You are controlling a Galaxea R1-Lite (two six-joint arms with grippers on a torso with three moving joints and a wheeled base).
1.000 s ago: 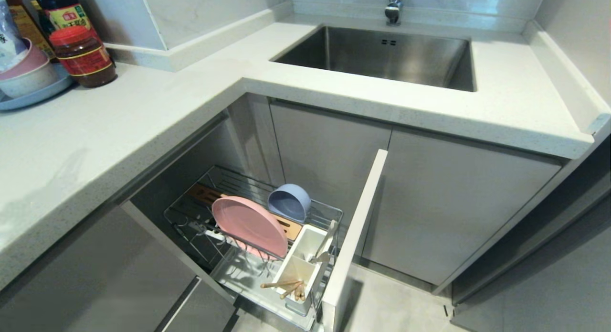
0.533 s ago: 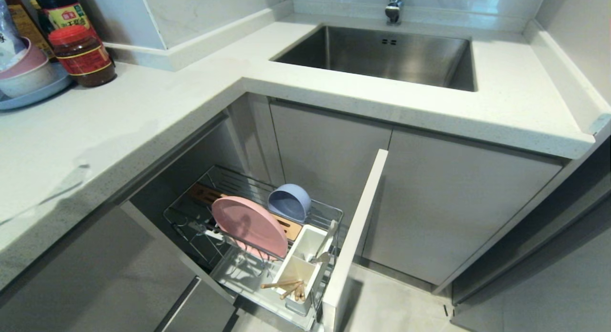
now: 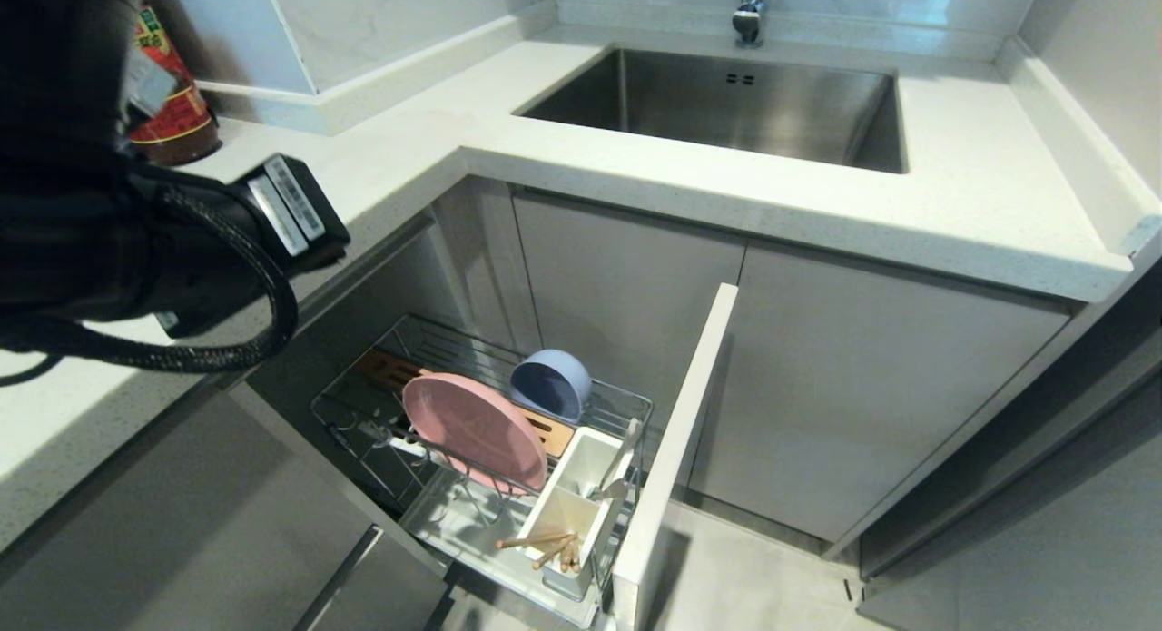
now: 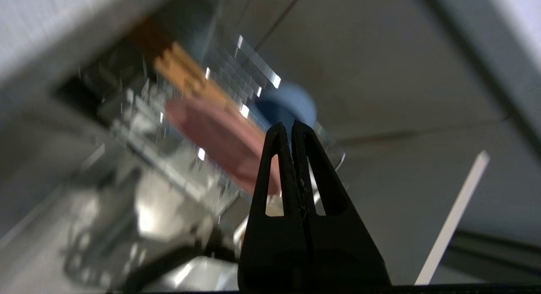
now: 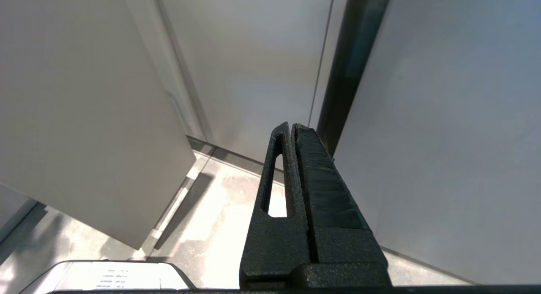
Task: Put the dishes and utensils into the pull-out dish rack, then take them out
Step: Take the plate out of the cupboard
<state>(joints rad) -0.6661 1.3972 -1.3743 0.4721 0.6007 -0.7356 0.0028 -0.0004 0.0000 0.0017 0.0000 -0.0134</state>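
Head view shows us the rack [image 3: 472,431] pulled out below the tabletop [image 3: 436,159] and loaded: the plate [image 3: 472,429] stands on edge in the dividers, the bowl [image 3: 550,384] sits tipped just behind it, and the box [image 3: 570,499] holds the chopsticks [image 3: 545,544] in its near cell and 2 slim metal utensils [image 3: 622,468] leaning in the far cell. We judge loading done and unloading not begun: nothing from the rack lies on the tabletop.

Against the picture from 1 second ago, the dishes and utensils sit as they did. What differs is the left arm [image 3: 136,222]: absent then, it now fills the upper left, hiding the stacked bowls and part of the jar [image 3: 177,123].

Our left hand [image 4: 291,129] is fully closed and empty, pointing down toward the plate and bowl, well above them. Our right hand [image 5: 291,129] is closed and empty too, parked low by the cabinet doors.
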